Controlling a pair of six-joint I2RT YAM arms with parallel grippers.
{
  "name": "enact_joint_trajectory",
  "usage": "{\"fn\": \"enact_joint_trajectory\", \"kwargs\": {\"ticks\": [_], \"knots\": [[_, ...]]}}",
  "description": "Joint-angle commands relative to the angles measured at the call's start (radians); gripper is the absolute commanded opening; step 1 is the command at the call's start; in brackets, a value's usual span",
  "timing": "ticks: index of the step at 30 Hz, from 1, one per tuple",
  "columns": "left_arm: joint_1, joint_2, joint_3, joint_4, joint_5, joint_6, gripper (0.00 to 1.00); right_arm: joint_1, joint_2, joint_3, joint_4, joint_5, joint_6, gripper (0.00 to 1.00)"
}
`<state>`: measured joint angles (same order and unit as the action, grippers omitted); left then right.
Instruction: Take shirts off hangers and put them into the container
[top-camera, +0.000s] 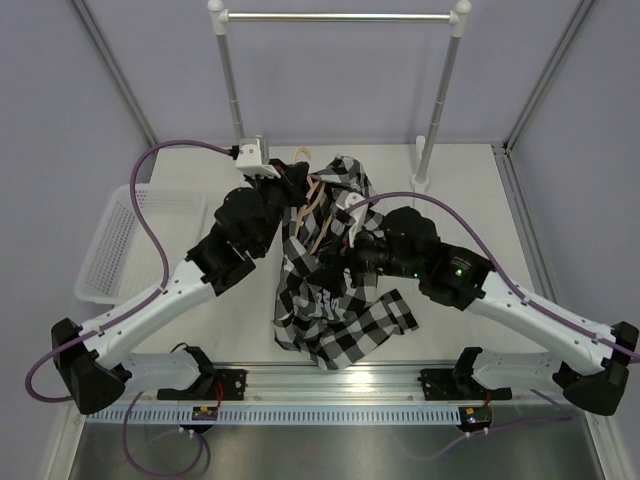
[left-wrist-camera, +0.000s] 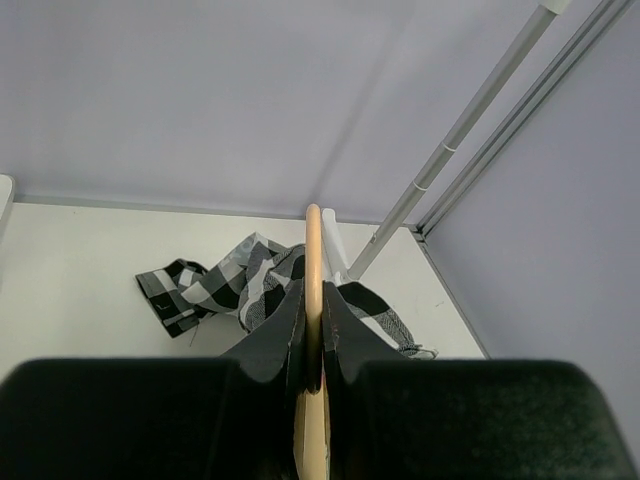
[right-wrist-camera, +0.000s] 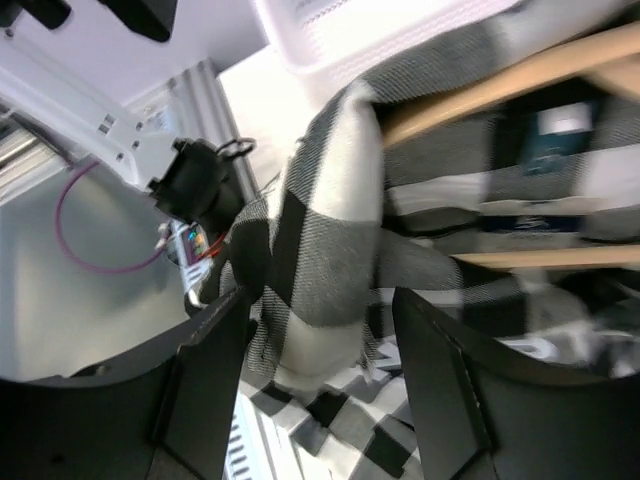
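Observation:
The black-and-white checked shirt (top-camera: 330, 290) hangs partly on the tan wooden hanger (top-camera: 315, 215) and trails onto the table. My left gripper (top-camera: 290, 185) holds the hanger up, shut on it. In the left wrist view the hanger (left-wrist-camera: 313, 250) runs between the pinched fingers of that gripper (left-wrist-camera: 313, 330), with shirt cloth (left-wrist-camera: 230, 285) lying beyond. My right gripper (top-camera: 345, 250) is at the shirt's middle. In the right wrist view its jaws (right-wrist-camera: 320, 300) stand apart and open, a fold of shirt (right-wrist-camera: 330, 220) hanging loose between them, and a hanger arm (right-wrist-camera: 500, 85) shows above. The white basket (top-camera: 110, 250) sits at the left.
A metal rail on two white posts (top-camera: 440, 90) stands at the back of the table. Frame uprights rise at the back corners. Purple cables (top-camera: 150, 230) loop over both arms. The basket's slotted wall (right-wrist-camera: 330, 25) shows at the top of the right wrist view.

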<state>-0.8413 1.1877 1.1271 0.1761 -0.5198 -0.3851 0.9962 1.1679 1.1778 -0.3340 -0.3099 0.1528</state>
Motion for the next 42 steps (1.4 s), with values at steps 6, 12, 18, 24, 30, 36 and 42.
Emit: {"fn": "enact_joint_trajectory", "kwargs": {"ticks": [6, 12, 18, 24, 30, 36, 42], "knots": [[0.004, -0.086, -0.013, 0.045, 0.075, 0.018, 0.00, -0.074, -0.102, 0.100, -0.065, 0.301, -0.041, 0.75], [0.004, -0.112, -0.013, 0.028, 0.106, 0.046, 0.00, -0.145, -0.047, 0.135, 0.003, 0.299, 0.069, 0.75], [0.004, -0.120, -0.030, 0.057, 0.164, 0.074, 0.00, -0.148, 0.042, 0.187, 0.050, 0.334, 0.238, 0.70], [0.004, -0.126, -0.055, 0.088, 0.185, 0.088, 0.00, -0.154, 0.062, 0.169, 0.133, 0.379, 0.413, 0.68], [0.004, -0.128, -0.058, 0.103, 0.184, 0.094, 0.00, -0.159, 0.085, 0.148, 0.159, 0.387, 0.496, 0.62], [0.004, -0.146, -0.079, 0.138, 0.176, 0.097, 0.00, -0.168, 0.076, 0.059, 0.197, 0.423, 0.617, 0.54], [0.004, -0.157, -0.087, 0.152, 0.173, 0.098, 0.00, -0.180, 0.075, 0.000, 0.237, 0.422, 0.676, 0.50]]}}
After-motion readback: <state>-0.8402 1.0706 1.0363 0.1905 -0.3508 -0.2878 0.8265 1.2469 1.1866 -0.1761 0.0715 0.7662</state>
